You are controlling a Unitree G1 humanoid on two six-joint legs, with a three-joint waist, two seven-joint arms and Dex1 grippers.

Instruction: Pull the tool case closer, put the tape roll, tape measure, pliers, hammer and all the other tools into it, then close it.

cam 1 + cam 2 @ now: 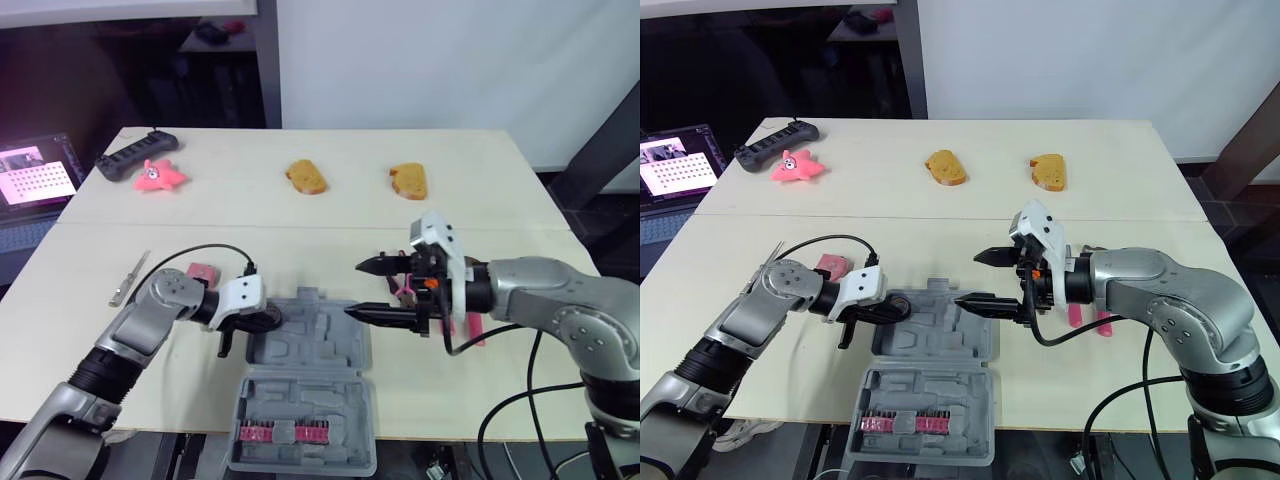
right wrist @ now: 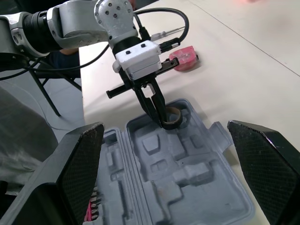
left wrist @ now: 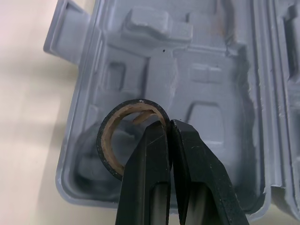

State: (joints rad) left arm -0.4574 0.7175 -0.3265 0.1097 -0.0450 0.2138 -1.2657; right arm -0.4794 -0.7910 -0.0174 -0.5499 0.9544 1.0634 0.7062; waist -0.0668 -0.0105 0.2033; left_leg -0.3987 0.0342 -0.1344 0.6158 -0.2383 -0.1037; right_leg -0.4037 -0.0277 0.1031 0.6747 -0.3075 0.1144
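Tape roll [image 1: 270, 318] sits low and left of centre in the left eye view, pinched by my left gripper [image 1: 260, 320] above the left end of the open tool case [image 1: 320, 345]. The long side of the case tray runs left to right across the frame, with the lid half toward the bottom edge. My right gripper [image 1: 368, 289] hovers at the right end of the tray, its fingers far apart and nothing between them. So the left arm is the nearer one; it holds the roll.

In the left wrist view the two fingers [image 3: 150, 159] are closed tight on the wall of the roll, one inside the ring and one outside. The hole opens toward this camera, so its axis goes about along the fingers. A roll has no real long axis; this hole direction is what counts. Under it, at the lower left of the frame, I see a rounded pocket of the tray.

In the right wrist view the left gripper points down from the upper middle of the frame. The roll hangs at its tips, hole facing up and a little tilted, over that corner pocket. Whether it touches the tray floor I cannot tell. I judge the next move is short: straight down, then let go.
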